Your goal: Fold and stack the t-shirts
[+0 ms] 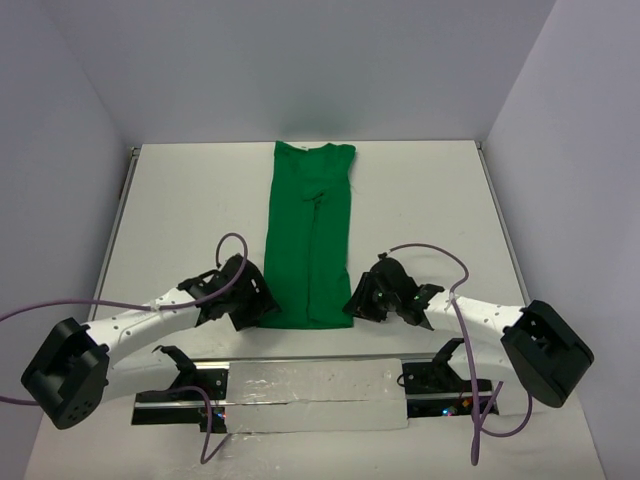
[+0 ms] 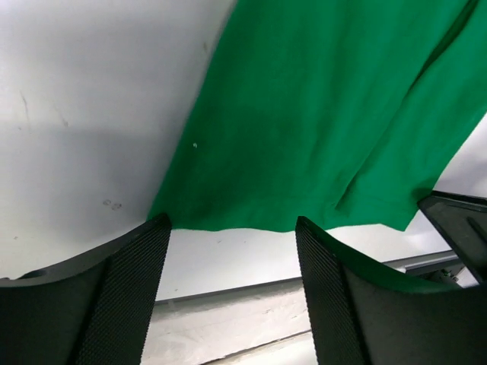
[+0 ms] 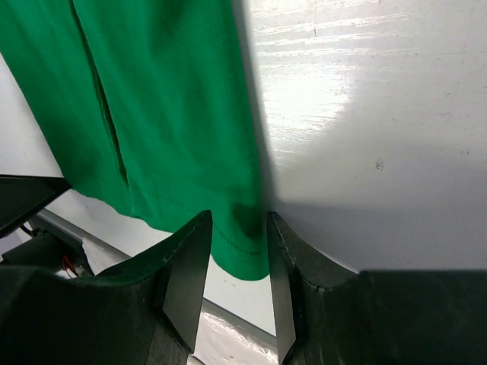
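Observation:
The bright green t-shirt point(image 1: 310, 230) lies flat on the white table, folded lengthwise into a long narrow strip that runs from the far edge toward me. My left gripper point(image 1: 258, 305) sits at its near left corner, open and empty. In the left wrist view the shirt's hem point(image 2: 251, 225) lies just beyond the spread fingertips of that gripper point(image 2: 232, 228). My right gripper point(image 1: 357, 303) is at the near right corner. In the right wrist view its jaws point(image 3: 238, 220) stand partly apart and straddle the shirt's corner point(image 3: 243, 251) without pinching it.
A shiny metal strip point(image 1: 310, 392) runs along the near table edge between the arm bases. Purple cables point(image 1: 232, 240) loop above both arms. Grey walls close in the table at the back and sides. Bare white table point(image 1: 180, 200) lies on either side of the shirt.

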